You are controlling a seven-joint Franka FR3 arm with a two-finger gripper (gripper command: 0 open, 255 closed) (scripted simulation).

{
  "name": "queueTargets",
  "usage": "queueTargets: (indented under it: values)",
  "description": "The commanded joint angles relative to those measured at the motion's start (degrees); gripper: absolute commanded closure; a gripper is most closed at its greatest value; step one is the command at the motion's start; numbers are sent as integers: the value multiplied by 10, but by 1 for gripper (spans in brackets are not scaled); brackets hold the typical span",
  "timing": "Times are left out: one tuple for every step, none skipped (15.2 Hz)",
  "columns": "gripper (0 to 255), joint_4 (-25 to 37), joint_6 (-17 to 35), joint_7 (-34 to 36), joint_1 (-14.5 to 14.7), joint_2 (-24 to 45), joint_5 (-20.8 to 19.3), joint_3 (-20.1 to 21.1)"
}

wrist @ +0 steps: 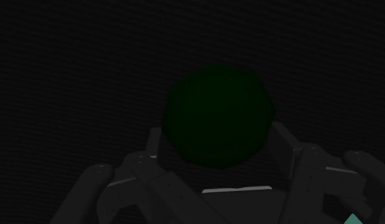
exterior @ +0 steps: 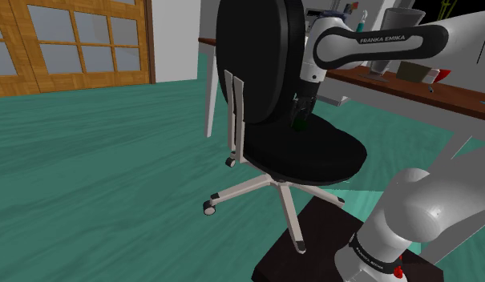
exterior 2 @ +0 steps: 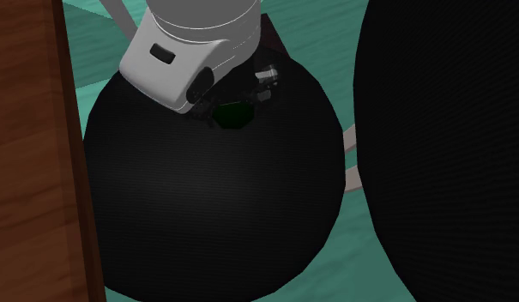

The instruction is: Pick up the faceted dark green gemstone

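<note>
- Shoulder view: you are working over the black seat [exterior: 329, 156] of one office chair on a teal floor [exterior: 96, 160]; one wooden glazed door [exterior: 72, 40] stands at the back and one brown desk [exterior: 441, 92] runs along this view's right; the gripper [exterior: 301, 110] hangs over the rear of the seat, close beside the backrest [exterior: 256, 56], with the one dark green gemstone [exterior: 297, 124] at its tips; bare seat lies open toward the front edge.
- Second exterior view: looking down, you see the gemstone [exterior 2: 234, 113] just under the white arm [exterior 2: 197, 43], in the upper part of the round seat; the desk borders the seat on this view's left, the backrest on its right; most of the free seat spreads below.
- Wrist view: the two fingers [wrist: 154, 141] clasp the gemstone [wrist: 216, 114] on either side, so the hand is clenched on it; black seat fabric lies behind; you cannot tell whether the stone touches the seat.
</note>
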Motion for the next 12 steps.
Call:
queueTargets:
  values:
    - [255, -2, 1, 0, 0, 0, 0, 0]
    - [255, -2, 2, 0, 0, 1, 0, 0]
    - [255, -2, 2, 0, 0, 0, 0, 0]
    - [255, -3, 2, 0, 0, 0, 0, 0]
    - [255, -3, 2, 0, 0, 1, 0, 0]
    - [255, -3, 3, 0, 0, 0, 0, 0]
    - [255, -4, 3, 0, 0, 0, 0, 0]
    - [255, -3, 2, 0, 0, 0, 0, 0]
    - [255, -1, 1, 0, 0, 1, 0, 0]
    - [255, 6, -6, 0, 0, 1, 0, 0]
    - [255, 14, -14, 0, 0, 1, 1, 1]
    - [255, 22, -22, 0, 1, 1, 1, 1]
